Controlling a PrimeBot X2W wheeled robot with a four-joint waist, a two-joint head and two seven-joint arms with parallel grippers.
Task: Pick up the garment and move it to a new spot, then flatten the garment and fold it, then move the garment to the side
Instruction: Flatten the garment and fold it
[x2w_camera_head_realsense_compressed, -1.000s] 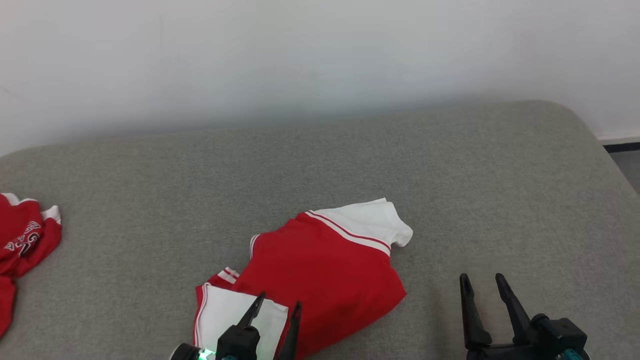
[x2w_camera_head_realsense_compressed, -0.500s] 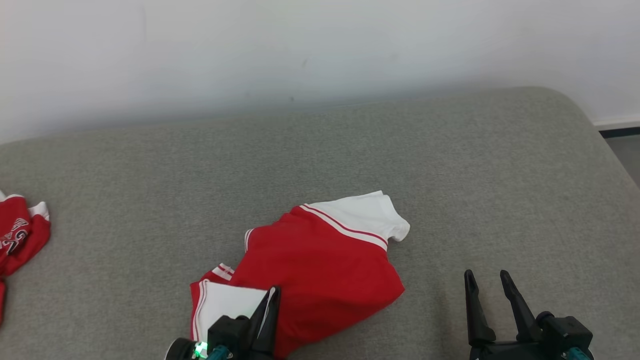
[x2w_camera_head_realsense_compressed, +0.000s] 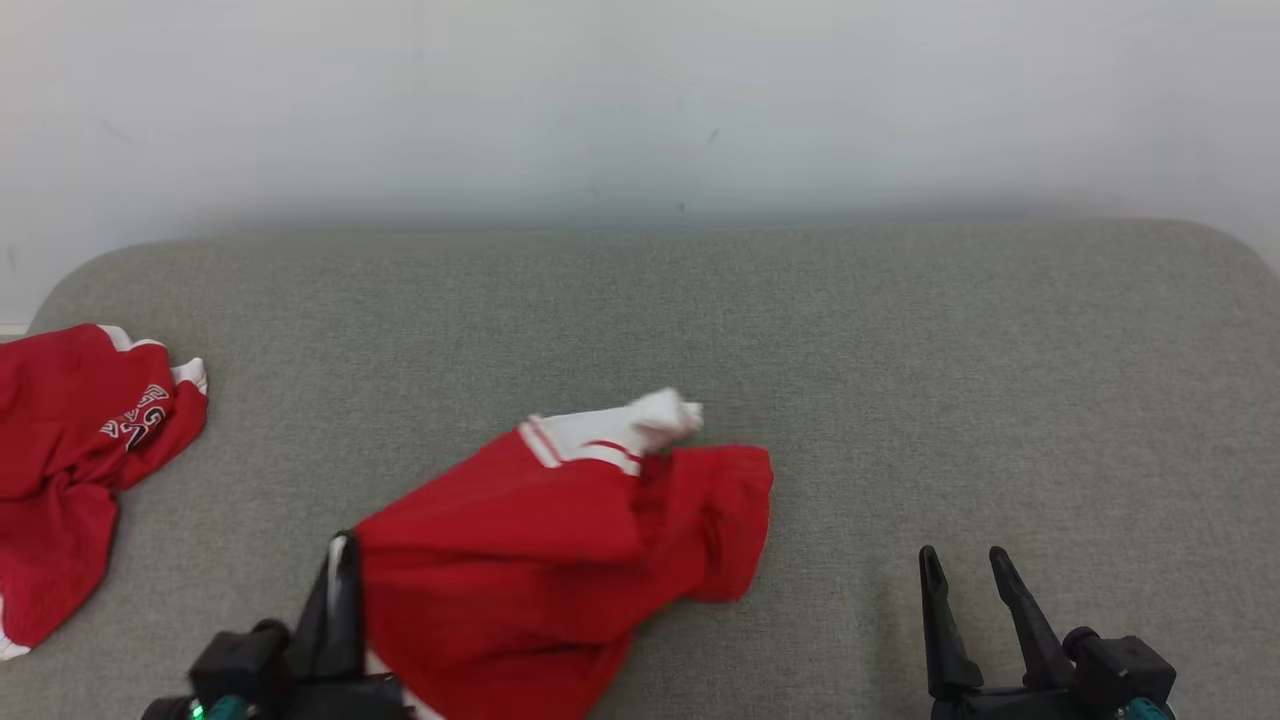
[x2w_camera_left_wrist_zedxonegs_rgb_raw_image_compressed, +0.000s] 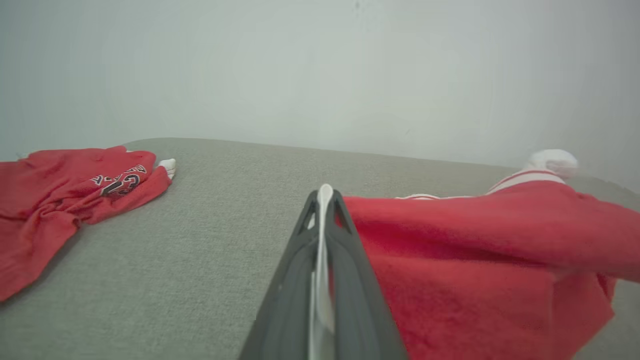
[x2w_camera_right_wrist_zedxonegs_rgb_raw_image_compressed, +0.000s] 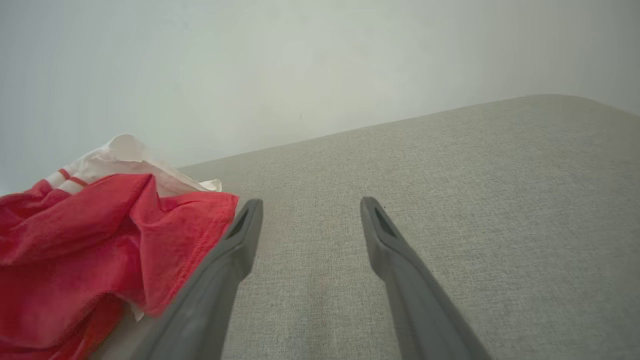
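Left tool (x2w_camera_head_realsense_compressed: 342, 558): had closed since the earlier frame, clamped on the white edge of the garment (x2w_camera_head_realsense_compressed: 520, 560), which had bunched. Garment lay right of the spare shirt (x2w_camera_head_realsense_compressed: 70, 440). Right tool (x2w_camera_head_realsense_compressed: 962, 556): prongs apart, empty. Lift needed height so the cloth cleared the surface (x2w_camera_head_realsense_compressed: 900, 350).

The left gripper (x2w_camera_head_realsense_compressed: 340, 560) is squeezing shut on the white edge (x2w_camera_left_wrist_zedxonegs_rgb_raw_image_compressed: 324, 200) of the red and white shirt (x2w_camera_head_realsense_compressed: 540, 560) and pulling it toward the robot's left. The shirt is bunching up, and its white sleeve (x2w_camera_head_realsense_compressed: 650, 422) is rolling over the red part (the head camera is turning too, so the other red shirt (x2w_camera_head_realsense_compressed: 80, 440) is showing more).
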